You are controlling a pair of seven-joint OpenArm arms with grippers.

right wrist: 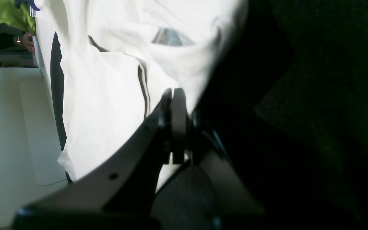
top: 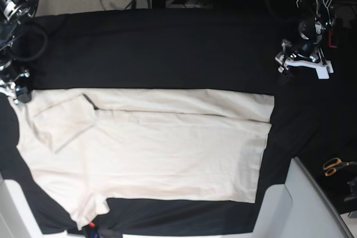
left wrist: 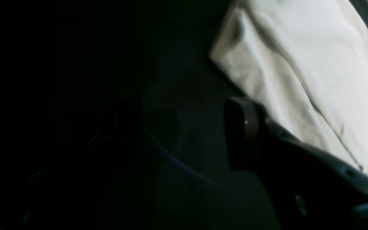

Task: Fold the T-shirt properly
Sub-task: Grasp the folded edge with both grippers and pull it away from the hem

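- Cream cotton, the T-shirt (top: 150, 149) lies spread flat across a tabletop (top: 167, 48) draped in black cloth, its long axis running side to side in the base view, which leaves the edges within reach of both arms.
- The far long edge is already turned in over the body, and one sleeve (top: 61, 118) lies folded onto the chest, so the fold looks partly done.
- The right pincer (right wrist: 174, 95) sits at the shirt's corner on the base view's left; in its wrist view the jaws are pressed together on a bit of the hem, a grip that suits lifting that corner over.
- The left pincer (top: 301, 59) hangs above bare black cloth, well apart from the shirt's other end. Its jaws stand spread and hold nothing, likely waiting to take a matching corner.
- Orange-handled scissors (top: 336, 165) lie off to the side, clear of the work.
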